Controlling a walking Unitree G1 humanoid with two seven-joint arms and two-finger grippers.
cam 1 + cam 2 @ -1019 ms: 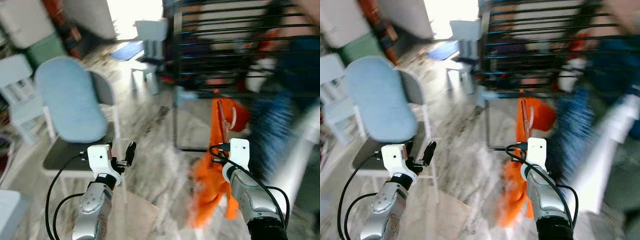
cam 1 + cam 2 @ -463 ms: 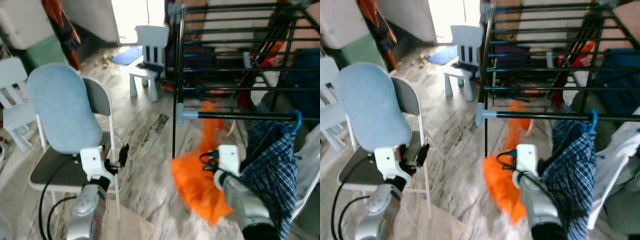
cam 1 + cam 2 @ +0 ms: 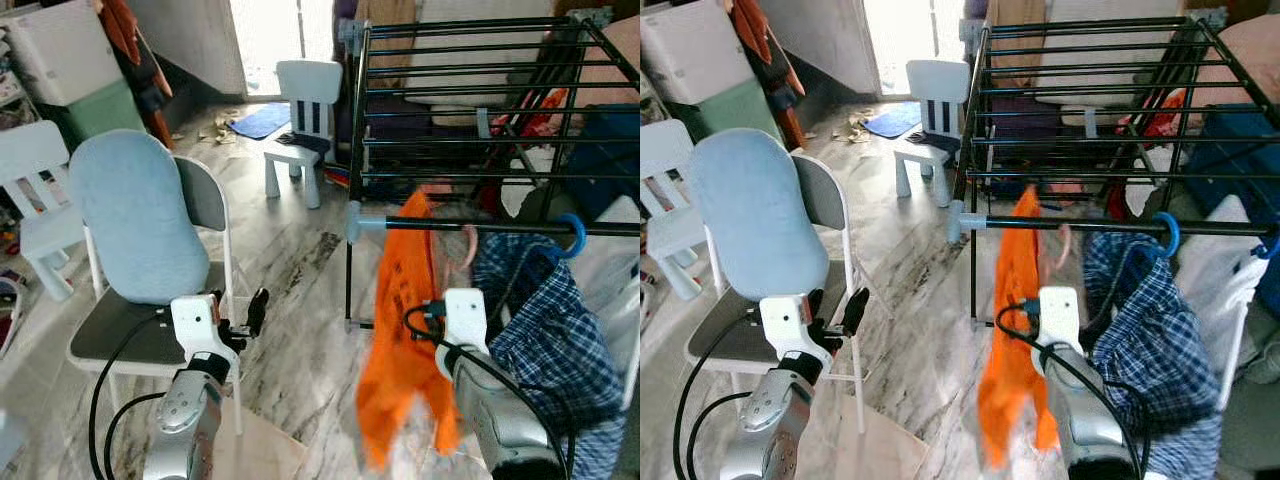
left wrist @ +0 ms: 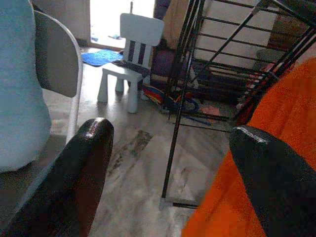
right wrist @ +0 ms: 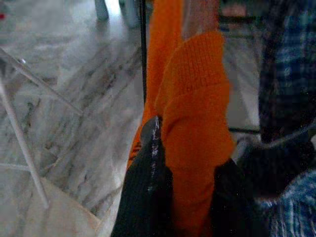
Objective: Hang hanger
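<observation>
An orange garment [image 3: 398, 330] hangs on a pale pink hanger whose hook [image 3: 468, 246] rises beside the front bar [image 3: 500, 227] of the black drying rack [image 3: 460, 100]. The garment's top is level with that bar, near its light-blue end cap. My right gripper [image 5: 190, 148] is shut on the orange cloth, and its fingers [image 5: 149, 168] pinch a fold; the hanger's body is hidden under the cloth. Low on the left, my left gripper [image 4: 168, 173] is open and holds nothing, in front of the chair.
A blue hanger hook [image 3: 577, 226] with a plaid shirt [image 3: 550, 320] hangs on the same bar to the right. A folding chair with a blue cushion [image 3: 140, 225] stands close on my left. White child chairs [image 3: 300, 100] stand farther back on the marble floor [image 3: 290, 270].
The view has swung and steadied from heavy blur. The orange garment has swung, but its top is still level with the rack's front bar. The left arm stays where it was.
</observation>
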